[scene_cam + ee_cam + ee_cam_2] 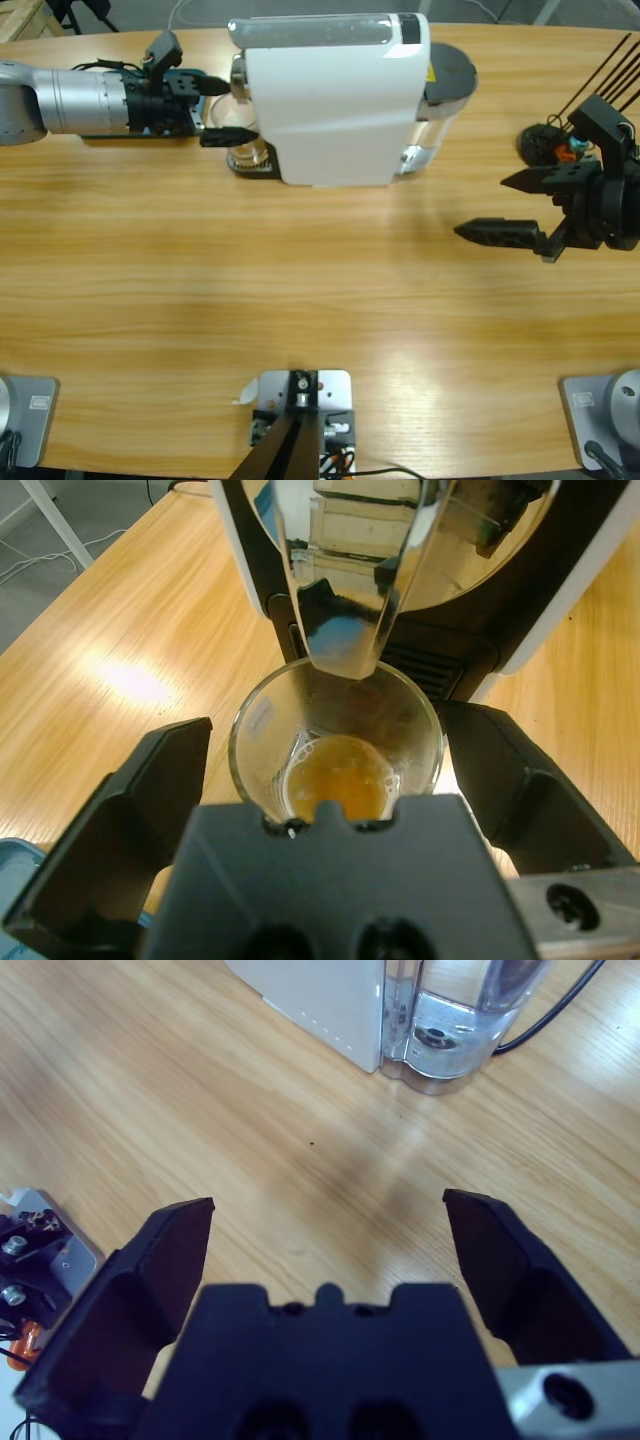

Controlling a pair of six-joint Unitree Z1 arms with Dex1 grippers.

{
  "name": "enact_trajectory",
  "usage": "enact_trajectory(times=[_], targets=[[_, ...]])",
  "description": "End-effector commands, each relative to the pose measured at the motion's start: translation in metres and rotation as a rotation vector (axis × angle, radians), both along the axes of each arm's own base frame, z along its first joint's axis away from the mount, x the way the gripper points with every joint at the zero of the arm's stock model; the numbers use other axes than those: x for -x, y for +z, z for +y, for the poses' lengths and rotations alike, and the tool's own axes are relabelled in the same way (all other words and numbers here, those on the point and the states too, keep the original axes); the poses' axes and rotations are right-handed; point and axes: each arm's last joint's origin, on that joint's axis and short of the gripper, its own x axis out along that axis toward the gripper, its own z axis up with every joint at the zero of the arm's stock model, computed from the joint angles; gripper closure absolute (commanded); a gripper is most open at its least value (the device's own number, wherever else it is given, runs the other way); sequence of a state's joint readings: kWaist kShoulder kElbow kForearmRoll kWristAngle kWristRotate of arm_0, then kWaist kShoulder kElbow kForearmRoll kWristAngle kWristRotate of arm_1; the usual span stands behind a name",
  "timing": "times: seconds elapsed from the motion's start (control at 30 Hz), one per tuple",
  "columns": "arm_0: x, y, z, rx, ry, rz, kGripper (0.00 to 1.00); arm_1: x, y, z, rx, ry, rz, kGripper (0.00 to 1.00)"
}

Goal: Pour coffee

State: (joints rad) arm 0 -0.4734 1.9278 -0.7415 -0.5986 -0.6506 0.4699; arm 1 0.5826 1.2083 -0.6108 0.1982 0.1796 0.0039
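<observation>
Left pincer (pixel 330 780), spread, straddles the glass (pixel 335 745) under the machine (pixel 330 95) spout near the tabletop's (pixel 300 280) far edge; coffee (pixel 340 780) lies shallow inside. Close squarely, withdraw level. Right pincer (pixel 510 205), spread, holds nothing.

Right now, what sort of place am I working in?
Likely a lab bench set up as a coffee station: a long wooden table, a white capsule coffee machine, and a glass tumbler of coffee under its spout.

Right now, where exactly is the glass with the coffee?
The glass stands under the coffee machine's spout, at the table's far left in the high view, between the left gripper's open jaws.
</observation>
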Motion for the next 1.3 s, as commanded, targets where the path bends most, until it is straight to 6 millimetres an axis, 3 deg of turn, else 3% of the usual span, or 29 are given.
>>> enact_trajectory(times=[0.03, 0.1, 0.17, 0.27, 0.3, 0.33, 0.53, 0.83, 0.93, 1.1, 1.3], targets=[[-0.002, -0.02, -0.005, -0.044, 0.018, 0.052, 0.408, -0.006, -0.002, 0.001, 0.014, -0.003, 0.005, 0.0], [0.0, -0.021, -0.003, -0.059, 0.035, 0.055, 0.512, -0.005, -0.002, 0.0, 0.013, -0.005, 0.001, 0.0], [0.001, -0.021, -0.002, -0.073, 0.046, 0.059, 0.709, -0.005, -0.001, 0.0, 0.012, -0.006, -0.001, 0.0], [0.001, -0.021, -0.002, -0.074, 0.045, 0.059, 0.793, -0.004, -0.001, -0.001, 0.01, -0.01, -0.003, 0.0], [0.001, -0.021, -0.002, -0.075, 0.044, 0.058, 0.962, -0.004, 0.0, -0.001, 0.01, -0.012, -0.005, 0.0], [0.002, -0.021, -0.002, -0.076, 0.044, 0.058, 1.0, -0.004, -0.001, -0.002, 0.01, -0.013, -0.005, 0.0], [0.01, -0.02, 0.004, -0.089, 0.057, 0.041, 1.0, -0.004, 0.0, -0.002, 0.009, -0.016, -0.006, 0.0], [0.023, 0.035, 0.051, 0.059, 0.137, -0.08, 1.0, -0.006, -0.001, -0.002, 0.009, -0.016, -0.005, 0.0], [0.023, 0.051, 0.075, 0.08, 0.299, -0.085, 1.0, -0.005, -0.001, -0.002, 0.008, -0.015, -0.004, 0.0], [-0.006, 0.04, 0.104, 0.079, 0.618, -0.012, 1.0, -0.006, -0.001, -0.001, 0.007, -0.014, -0.005, 0.0], [-0.037, 0.015, 0.109, 0.036, 0.911, 0.051, 1.0, -0.007, -0.001, -0.001, 0.009, -0.014, -0.001, 0.0]])
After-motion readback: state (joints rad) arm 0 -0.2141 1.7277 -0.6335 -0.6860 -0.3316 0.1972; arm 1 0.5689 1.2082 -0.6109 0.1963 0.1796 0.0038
